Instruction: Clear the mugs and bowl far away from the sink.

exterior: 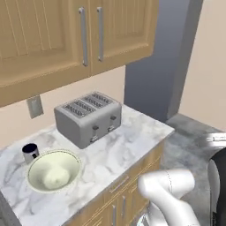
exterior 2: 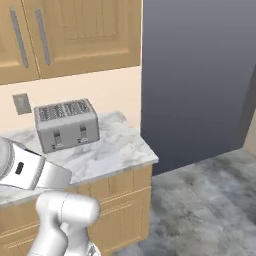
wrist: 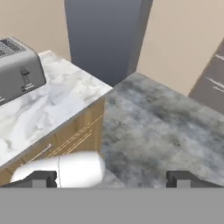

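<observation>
Bowl (exterior: 54, 171) on surface (exterior: 128, 141), touching navy mug (exterior: 30, 152); toaster (exterior: 88, 118) just beside. Tool (wrist: 112, 179) wide open, empty, over floor (wrist: 175, 127).

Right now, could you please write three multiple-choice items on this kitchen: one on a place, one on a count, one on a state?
1. Where is the bowl?
A. on the counter, beside the navy mug
B. on the floor
C. on top of the toaster

2. How many slots does the toaster have?
A. two
B. four
C. six

3. How is the tool?
A. shut on the mug
B. shut on nothing
C. open, holding nothing

Answers: 1 A, the left base view shows them side by side; 2 B, four slots on top; 3 C, the hand view shows its fingertips far apart.
</observation>
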Robot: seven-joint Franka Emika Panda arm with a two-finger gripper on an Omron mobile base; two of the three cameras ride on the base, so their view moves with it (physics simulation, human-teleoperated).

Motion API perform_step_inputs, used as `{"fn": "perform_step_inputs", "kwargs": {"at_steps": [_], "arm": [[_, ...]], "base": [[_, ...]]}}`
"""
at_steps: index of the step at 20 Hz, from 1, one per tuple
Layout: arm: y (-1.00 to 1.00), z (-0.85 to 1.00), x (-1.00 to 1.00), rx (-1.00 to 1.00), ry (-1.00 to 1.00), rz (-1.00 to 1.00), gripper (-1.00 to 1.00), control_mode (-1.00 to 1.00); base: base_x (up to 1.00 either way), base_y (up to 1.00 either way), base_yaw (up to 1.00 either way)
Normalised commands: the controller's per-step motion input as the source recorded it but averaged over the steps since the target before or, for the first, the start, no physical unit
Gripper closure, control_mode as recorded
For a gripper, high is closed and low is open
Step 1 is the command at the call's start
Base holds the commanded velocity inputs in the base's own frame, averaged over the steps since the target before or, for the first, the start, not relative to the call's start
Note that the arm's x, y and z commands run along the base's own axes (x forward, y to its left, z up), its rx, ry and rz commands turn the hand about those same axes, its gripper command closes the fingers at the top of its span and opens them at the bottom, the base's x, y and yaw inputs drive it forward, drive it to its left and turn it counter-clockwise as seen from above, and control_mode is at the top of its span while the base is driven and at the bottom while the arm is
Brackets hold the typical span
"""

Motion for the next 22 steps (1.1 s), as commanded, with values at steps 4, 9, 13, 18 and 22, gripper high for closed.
{"fn": "perform_step_inputs", "kwargs": {"at_steps": [4,9,13,18,22], "arm": [[0.0,0.0,0.0,0.0,0.0,0.0,-1.0,1.0],[0.0,0.0,0.0,0.0,0.0,0.0,-1.0,1.0],[0.0,0.0,0.0,0.0,0.0,0.0,-1.0,1.0],[0.0,0.0,0.0,0.0,0.0,0.0,-1.0,1.0],[0.0,0.0,0.0,0.0,0.0,0.0,-1.0,1.0]], "base": [[0.0,-0.31,-0.89],[0.0,-0.34,-0.87],[0.0,-0.37,-0.82],[0.0,-0.34,-0.72],[0.0,-0.34,-0.65]]}}
